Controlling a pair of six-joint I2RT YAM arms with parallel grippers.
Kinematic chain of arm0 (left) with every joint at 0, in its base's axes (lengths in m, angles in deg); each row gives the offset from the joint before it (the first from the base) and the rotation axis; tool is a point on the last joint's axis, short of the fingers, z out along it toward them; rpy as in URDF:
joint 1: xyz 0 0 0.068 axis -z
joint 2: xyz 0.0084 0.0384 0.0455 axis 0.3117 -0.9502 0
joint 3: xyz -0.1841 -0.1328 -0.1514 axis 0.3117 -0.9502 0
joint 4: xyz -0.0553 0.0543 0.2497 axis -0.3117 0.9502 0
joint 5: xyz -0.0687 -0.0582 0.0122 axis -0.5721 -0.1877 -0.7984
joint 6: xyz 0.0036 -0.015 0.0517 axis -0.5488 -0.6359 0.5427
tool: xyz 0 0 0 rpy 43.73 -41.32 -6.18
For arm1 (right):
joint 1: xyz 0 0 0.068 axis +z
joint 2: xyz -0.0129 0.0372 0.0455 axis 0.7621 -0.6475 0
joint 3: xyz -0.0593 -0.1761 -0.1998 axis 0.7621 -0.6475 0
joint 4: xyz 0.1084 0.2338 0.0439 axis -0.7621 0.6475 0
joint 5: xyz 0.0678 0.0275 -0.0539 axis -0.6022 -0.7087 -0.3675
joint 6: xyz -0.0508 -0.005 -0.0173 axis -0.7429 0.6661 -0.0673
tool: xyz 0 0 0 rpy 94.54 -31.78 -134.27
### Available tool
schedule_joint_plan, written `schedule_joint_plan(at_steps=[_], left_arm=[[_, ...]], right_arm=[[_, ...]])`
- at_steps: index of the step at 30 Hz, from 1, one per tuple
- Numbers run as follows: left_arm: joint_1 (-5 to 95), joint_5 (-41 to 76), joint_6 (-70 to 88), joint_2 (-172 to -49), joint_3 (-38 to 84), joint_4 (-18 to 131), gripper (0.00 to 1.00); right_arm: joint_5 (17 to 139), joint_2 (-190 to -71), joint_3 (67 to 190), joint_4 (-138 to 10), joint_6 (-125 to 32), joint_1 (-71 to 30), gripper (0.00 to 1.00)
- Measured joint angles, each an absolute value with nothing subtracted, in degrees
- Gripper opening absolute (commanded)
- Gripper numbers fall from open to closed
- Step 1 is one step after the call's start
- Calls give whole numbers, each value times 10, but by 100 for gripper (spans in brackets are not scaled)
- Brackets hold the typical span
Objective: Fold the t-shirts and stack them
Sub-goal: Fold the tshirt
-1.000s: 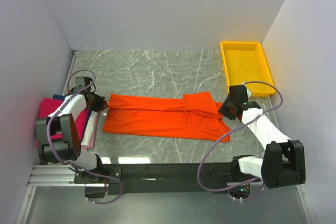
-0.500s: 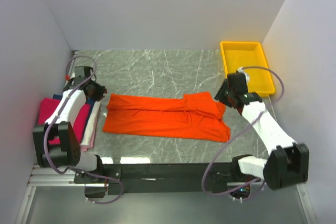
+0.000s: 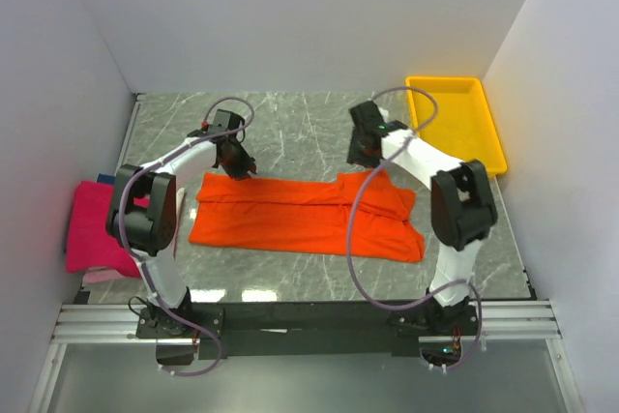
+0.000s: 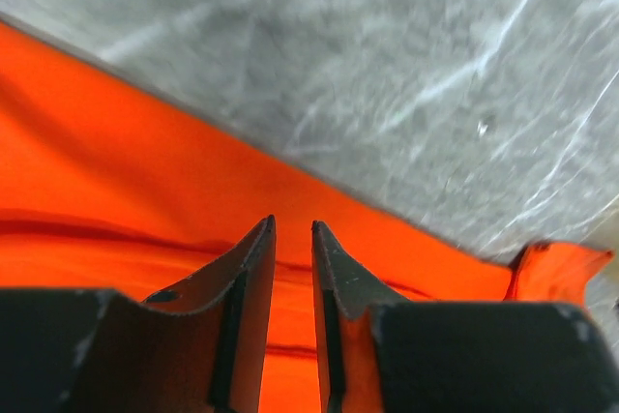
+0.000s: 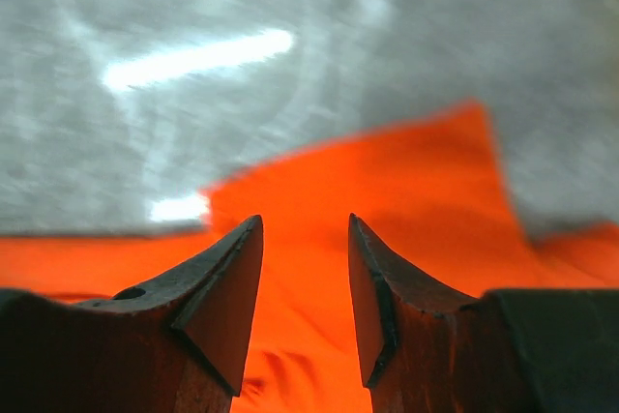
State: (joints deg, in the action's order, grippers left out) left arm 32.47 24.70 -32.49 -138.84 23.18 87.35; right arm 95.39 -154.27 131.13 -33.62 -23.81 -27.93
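The grey marble table (image 3: 290, 118) carries everything. The orange t-shirt (image 3: 290, 215) lies flat across its middle as a long band running left to right, with a sleeve bunched into ridges at its right end. The yellow tray (image 3: 455, 81) sits in the far right corner, well apart from the cloth. A folded magenta-pink t-shirt (image 3: 92, 229) rests at the near left, against the wall. Both arms reach over to the far edge of the orange shirt. The left gripper (image 3: 237, 163) is above its far left corner and the right gripper (image 3: 364, 152) is above the far edge by the bunched sleeve. In the left wrist view the jaws stand only a narrow slit apart, with nothing between them and orange cloth below. In the right wrist view the jaws are spread wider, also empty, hanging over the point where the cloth edge meets bare marble. I judge that both are lining up to pinch this far edge and draw it toward the near side. The left slit may be too tight to take in the hem, so the fingers (image 4: 247, 268) could push the cloth flat instead of catching it. The right side may catch only the loose sleeve layer, which would leave the body behind and skew the fold. The right arm's purple cable (image 3: 350, 229) loops across the shirt and might drag it.
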Motion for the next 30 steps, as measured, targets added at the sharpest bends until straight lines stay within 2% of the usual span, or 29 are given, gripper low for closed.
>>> schedule_joint_plan(at_steps=[7, 10, 21, 24, 27, 28, 30], left_arm=[[333, 240, -327, -1391, 213, 869, 27], [330, 240, -328, -1391, 201, 872, 26], [330, 236, -331, -1391, 196, 873, 26], [330, 235, -331, -1391, 196, 873, 26], [330, 234, -331, -1390, 195, 873, 26], [330, 234, -331, -1389, 194, 873, 26], [330, 234, -331, -1387, 192, 874, 26]], right_arm=[[999, -1665, 1465, -303, -242, -212, 47], [1015, -1685, 1475, -289, -239, -202, 41], [1037, -1724, 1476, -261, -230, -196, 40], [1039, -1724, 1479, -260, -228, -192, 34], [1041, -1724, 1481, -261, -226, -190, 24], [1042, -1724, 1481, -261, -225, -190, 17], [1043, -1724, 1481, -261, -223, -190, 13]])
